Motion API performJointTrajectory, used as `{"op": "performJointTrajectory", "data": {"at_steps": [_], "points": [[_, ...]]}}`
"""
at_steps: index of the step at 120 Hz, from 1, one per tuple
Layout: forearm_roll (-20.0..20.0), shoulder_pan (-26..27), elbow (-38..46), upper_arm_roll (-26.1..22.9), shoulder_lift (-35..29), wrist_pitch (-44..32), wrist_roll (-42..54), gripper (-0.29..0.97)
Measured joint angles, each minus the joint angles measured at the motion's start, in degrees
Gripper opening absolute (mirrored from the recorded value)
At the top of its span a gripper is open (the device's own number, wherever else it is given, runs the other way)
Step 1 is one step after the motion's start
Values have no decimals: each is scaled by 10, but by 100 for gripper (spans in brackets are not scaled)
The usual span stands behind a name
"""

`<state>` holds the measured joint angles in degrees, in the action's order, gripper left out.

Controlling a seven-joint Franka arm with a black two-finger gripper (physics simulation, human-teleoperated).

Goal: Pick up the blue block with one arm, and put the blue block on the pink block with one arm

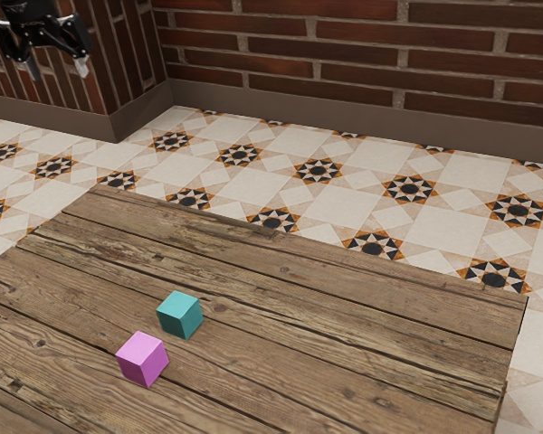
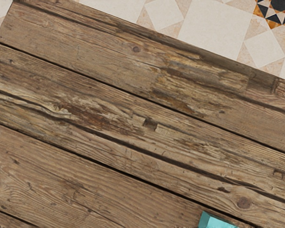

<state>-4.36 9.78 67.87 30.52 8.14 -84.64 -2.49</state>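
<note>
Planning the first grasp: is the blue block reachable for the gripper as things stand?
Probably yes: the gripper is open, nothing covers the blue block, and the pink block sits apart from it.

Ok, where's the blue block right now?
Exterior view, left part: the blue block sits on the wooden table, just beyond the pink block, not touching.

A weathered plank table (image 1: 344, 298) stands on a patterned tile floor (image 1: 253, 185), with a red brick wall (image 1: 344, 45) and dark baseboard (image 1: 344, 116) behind.
</note>
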Motion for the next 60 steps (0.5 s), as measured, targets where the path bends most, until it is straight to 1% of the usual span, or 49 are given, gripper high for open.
{"op": "performJointTrajectory", "data": {"at_steps": [11, 16, 20, 26, 35, 39, 43, 46, 52, 60], "points": [[0, -1, -1, 0, 0, 2, 10, 66], [7, 10, -22, -2, -25, 7, 13, 66], [15, 42, -63, -4, -78, 12, 15, 66], [27, 98, -93, -11, -142, 19, 17, 66], [41, 154, -107, -47, -177, 27, 19, 66], [45, 185, -109, -47, -183, 29, 20, 66], [48, 228, -109, -22, -183, 28, 20, 66], [50, 247, -109, -6, -181, 26, 21, 66], [52, 263, -106, 11, -166, 23, 22, 66], [53, 270, -97, 19, -123, 20, 16, 66]]}}
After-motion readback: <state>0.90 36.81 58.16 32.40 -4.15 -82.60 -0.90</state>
